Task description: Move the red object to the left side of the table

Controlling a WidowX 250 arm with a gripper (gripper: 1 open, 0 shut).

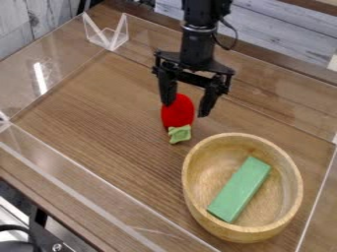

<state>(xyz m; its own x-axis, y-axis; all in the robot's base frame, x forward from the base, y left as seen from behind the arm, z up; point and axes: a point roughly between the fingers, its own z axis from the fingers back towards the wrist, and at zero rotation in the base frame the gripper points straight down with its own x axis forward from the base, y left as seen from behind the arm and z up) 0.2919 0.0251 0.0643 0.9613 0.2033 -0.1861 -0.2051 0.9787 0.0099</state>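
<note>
The red object (176, 113), a small strawberry-like toy with a light green leafy end pointing toward the camera, lies on the brown wood-grain table (105, 108) near its middle. My black gripper (192, 92) points down just above and behind it, jaws spread wide open, one finger to each side of the toy's top. Nothing is gripped; the toy rests on the wood.
A round light wooden bowl (198, 192) holding a flat green block (239, 189) stands at the front right, close to the red toy. Low clear acrylic walls (53, 157) border the tabletop. A clear folded stand (105, 31) sits at the back left.
</note>
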